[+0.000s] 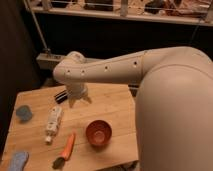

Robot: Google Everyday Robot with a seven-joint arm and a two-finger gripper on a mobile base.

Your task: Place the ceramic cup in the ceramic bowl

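Hanging over the back part of the wooden table (116, 106), the gripper (79, 102) points downward with its two tips spread apart and nothing between them. The ceramic cup (23, 113) sits upright near the table's left edge, well apart from the gripper and from the ceramic bowl (98, 133), which stands toward the front right. A white bottle (54, 122) and an orange carrot with a green top lie between cup and bowl, and a speckled blue pad (18, 161) rests at the front left corner. The cup is not yet taken, so the task looks barely begun. Being glazed ceramic, the cup is likely stiff, fairly heavy for its size, slick and liable to chip. A sensible hold would pinch one side of the rim from above, one tip inside and one outside. It should be lowered gently into the bowl, not dropped.
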